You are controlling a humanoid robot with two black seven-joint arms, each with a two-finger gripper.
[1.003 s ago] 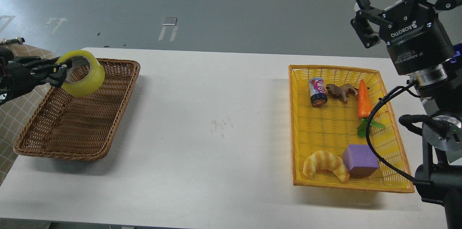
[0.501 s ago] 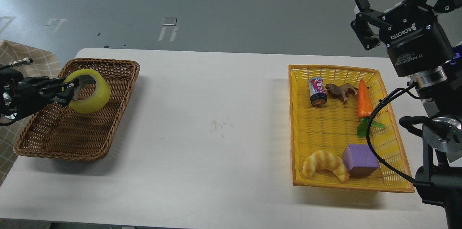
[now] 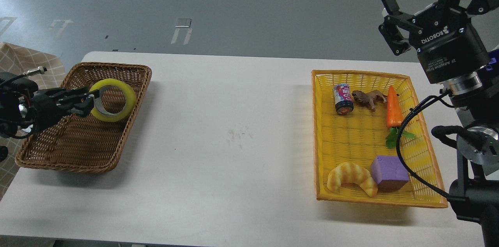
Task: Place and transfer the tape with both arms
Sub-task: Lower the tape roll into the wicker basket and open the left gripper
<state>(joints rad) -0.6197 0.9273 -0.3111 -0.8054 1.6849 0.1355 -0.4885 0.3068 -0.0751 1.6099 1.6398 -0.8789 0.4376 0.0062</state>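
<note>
The yellow tape roll (image 3: 114,100) sits low inside the brown wicker basket (image 3: 58,157) at the table's left, tilted with its open core facing up. My left gripper (image 3: 90,101) comes in from the left and is shut on the roll's left wall, one finger inside the core. My right gripper (image 3: 390,19) is raised at the top right, above and behind the yellow basket (image 3: 427,184); its fingers are spread and hold nothing.
The yellow basket holds a small can (image 3: 342,99), a brown toy animal (image 3: 368,98), a toy carrot (image 3: 393,109), a croissant (image 3: 352,178) and a purple cube (image 3: 389,172). A black cable (image 3: 405,122) hangs over its right rim. White table (image 3: 234,161) lies between the baskets.
My left gripper has moved down and to the right with the tape, from above the brown basket's rim to down inside it. The roll has tilted flatter. The right arm has barely moved.
</note>
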